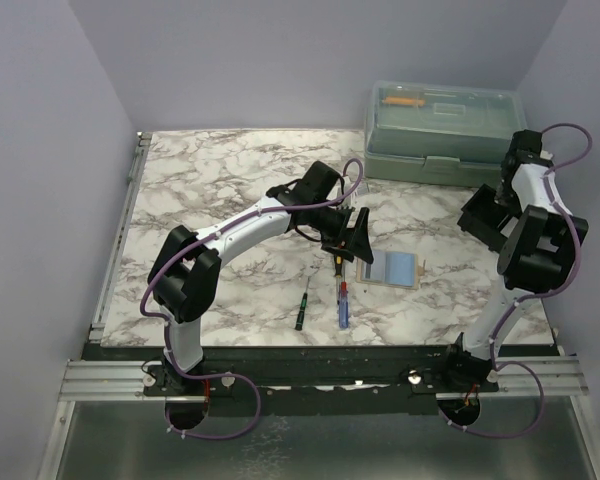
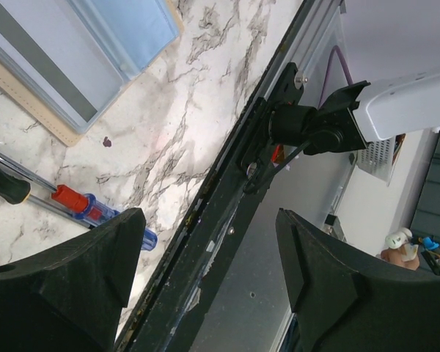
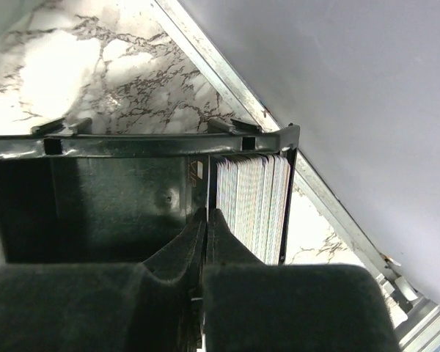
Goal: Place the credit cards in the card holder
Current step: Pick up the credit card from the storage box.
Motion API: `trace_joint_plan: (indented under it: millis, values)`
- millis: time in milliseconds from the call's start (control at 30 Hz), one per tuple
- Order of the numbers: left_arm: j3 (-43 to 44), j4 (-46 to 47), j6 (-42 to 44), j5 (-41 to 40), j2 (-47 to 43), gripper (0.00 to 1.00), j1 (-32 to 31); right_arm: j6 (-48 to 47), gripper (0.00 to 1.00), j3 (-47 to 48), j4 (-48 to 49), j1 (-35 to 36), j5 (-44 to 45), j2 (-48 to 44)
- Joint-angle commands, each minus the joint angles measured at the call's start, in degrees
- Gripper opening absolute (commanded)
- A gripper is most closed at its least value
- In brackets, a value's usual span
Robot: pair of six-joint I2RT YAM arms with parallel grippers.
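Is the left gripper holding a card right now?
No, the left gripper is open and empty, and the table and its dark edge rail show through the gap.

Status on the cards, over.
Left gripper open, near card holder. Right gripper shut, over black card box. Bluish card lies on holder. Screwdrivers beside it.

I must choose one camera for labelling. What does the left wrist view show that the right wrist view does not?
Only the left wrist: bluish cards lying on the tan card holder, a red-and-blue screwdriver, the left jaws open. Only the right wrist: a black box holding a card stack on edge, the right jaws shut. Both: the marble table.
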Motion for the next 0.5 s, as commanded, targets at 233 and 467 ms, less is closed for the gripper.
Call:
trace_joint_plan:
  millis: [233, 467]
  values:
    - [-0.7, 1.3, -0.4, 1.8, -0.3, 0.79, -0.1, 5.5, 0.0, -2.7, 0.0, -0.3, -3.3, -8.7]
    - [-0.9, 2.0, -0.6, 2.6, -0.1, 0.79, -0.5, 5.2, 0.0, -9.7, 7.8, -0.3, -13.2, -20.3]
